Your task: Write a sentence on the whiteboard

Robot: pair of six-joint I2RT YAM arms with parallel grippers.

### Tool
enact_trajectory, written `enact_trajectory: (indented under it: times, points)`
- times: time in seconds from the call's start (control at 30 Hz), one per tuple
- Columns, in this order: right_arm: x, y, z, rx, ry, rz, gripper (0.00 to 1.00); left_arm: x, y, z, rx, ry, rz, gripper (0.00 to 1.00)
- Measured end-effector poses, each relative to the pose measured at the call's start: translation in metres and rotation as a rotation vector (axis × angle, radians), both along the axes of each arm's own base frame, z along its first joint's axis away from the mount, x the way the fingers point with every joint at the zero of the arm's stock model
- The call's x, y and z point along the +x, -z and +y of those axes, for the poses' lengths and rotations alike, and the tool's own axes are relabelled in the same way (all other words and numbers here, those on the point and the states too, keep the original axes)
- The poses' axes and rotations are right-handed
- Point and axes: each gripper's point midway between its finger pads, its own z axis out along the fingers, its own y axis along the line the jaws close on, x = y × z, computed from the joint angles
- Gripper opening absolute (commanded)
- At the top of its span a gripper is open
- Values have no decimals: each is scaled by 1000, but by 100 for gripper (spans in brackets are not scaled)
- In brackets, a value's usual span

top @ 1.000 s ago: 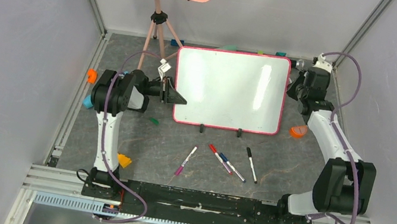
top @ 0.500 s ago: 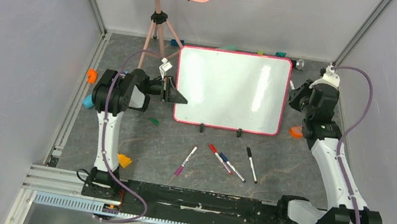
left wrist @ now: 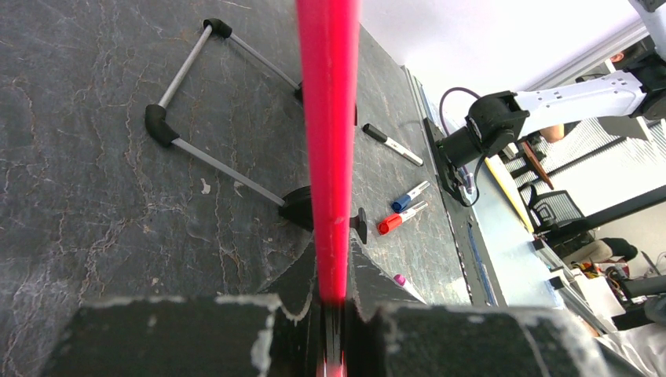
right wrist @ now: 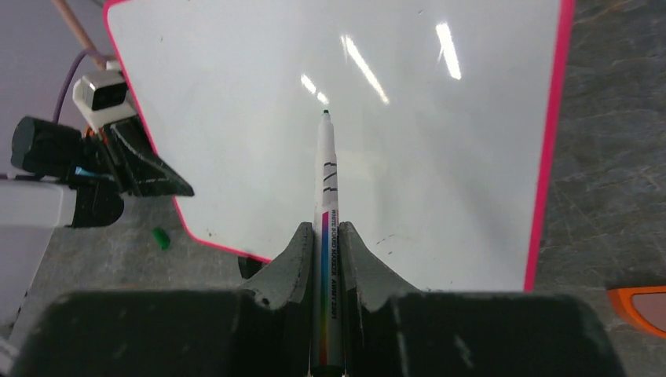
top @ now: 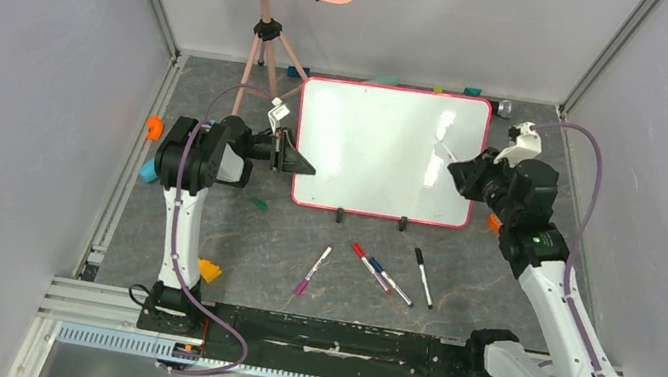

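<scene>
While the glossy white, pink-framed whiteboard (top: 386,151) stands on the dark table (top: 232,233), left gripper (top: 287,153) is pinching its left edge, right gripper (right wrist: 327,251) is pinching a slim white marker (right wrist: 325,181) aimed at its face.

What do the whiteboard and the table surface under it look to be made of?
Whiteboard: glossy white coated panel, perhaps melamine or painted steel; sharp light streaks reflect off it. Its frame: pink-red, smooth, probably plastic. Table surface: dark grey, matte, veined like slate, or a stone-print mat; the pictures leave that open.
</scene>
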Motion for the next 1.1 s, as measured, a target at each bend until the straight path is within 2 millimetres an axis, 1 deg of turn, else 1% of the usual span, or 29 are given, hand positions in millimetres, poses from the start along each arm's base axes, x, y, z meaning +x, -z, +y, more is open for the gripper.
enact_trajectory:
  times: [0.1,0.23,0.27,0.3,0.4,0.43,0.53,0.6,0.7,0.77,0.97,1.1]
  points:
    - [-10,12,20,-7,-75,32,0,0,0,0,0,-1,2,2]
    - [-18,21,40,-35,-147,57,0,-1,2,0,-1,-11,10,2]
    - [-18,25,42,-48,-155,66,0,-1,2,0,-2,-13,13,2]
    - [-22,28,50,-59,-185,72,0,-1,2,0,-2,-14,13,2]
    - [-30,39,66,-104,-238,90,0,-1,2,0,-2,-15,14,2]
    - [-32,40,71,-113,-255,91,0,-1,2,0,-2,-15,14,2]
    - [-45,44,93,-158,-319,77,0,-1,3,0,-2,-16,15,2]
    - [-55,43,110,-187,-364,56,0,-1,3,0,-2,-16,15,2]
    - [-66,41,131,-222,-410,15,0,-1,3,0,-2,-16,15,2]
    - [-65,44,134,-245,-407,7,0,-1,3,0,-2,-17,15,2]
    - [-52,63,129,-333,-364,29,0,-1,2,0,-2,-18,16,2]
    - [-45,63,127,-364,-347,9,0,-1,2,1,-2,-19,16,2]
